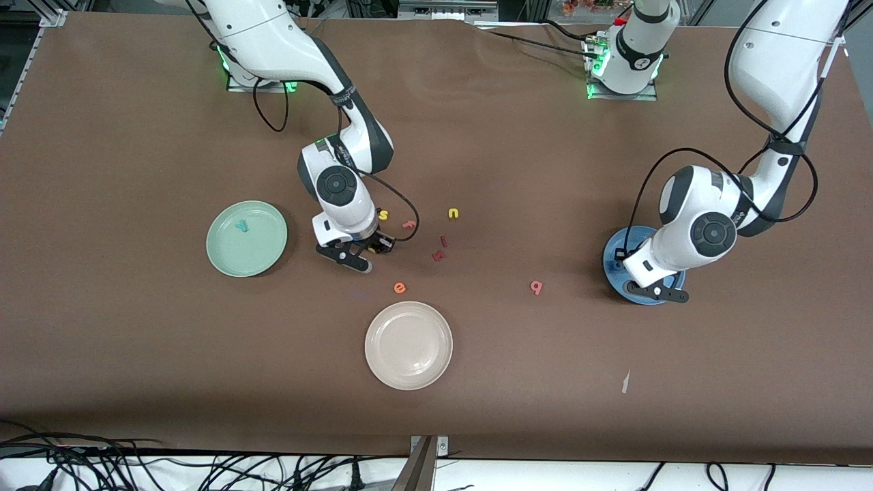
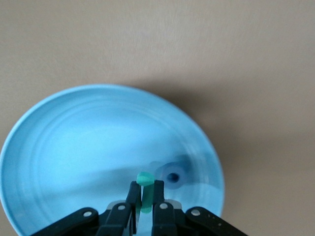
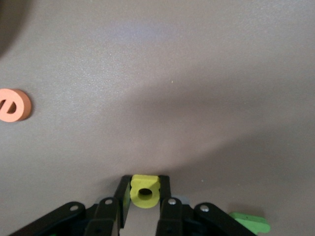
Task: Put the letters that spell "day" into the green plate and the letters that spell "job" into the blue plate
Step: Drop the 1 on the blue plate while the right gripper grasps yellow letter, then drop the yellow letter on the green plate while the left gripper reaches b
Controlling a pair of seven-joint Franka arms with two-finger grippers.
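Observation:
My right gripper (image 3: 144,183) is shut on the yellow "d" (image 3: 144,192), low over the table between the green plate (image 1: 225,254) and the scattered letters. The green "a" (image 3: 250,222) lies just beside its fingers. The teal "y" (image 1: 240,226) lies in the green plate. My left gripper (image 2: 146,190) is shut on the teal "j" (image 2: 144,178) and hangs over the blue plate (image 2: 74,147). The blue "o" (image 2: 173,176) lies in that plate. The pink "b" (image 1: 536,287) rests on the table between the cream plate and the blue plate (image 1: 614,256).
A cream-white plate (image 1: 408,345) sits nearer the front camera. An orange "e" (image 1: 400,288) lies just above it, also showing as the orange "e" (image 3: 14,104). A yellow "s" (image 1: 383,215), a yellow "u" (image 1: 453,213) and two dark red letters (image 1: 438,256) lie by my right gripper (image 1: 374,249).

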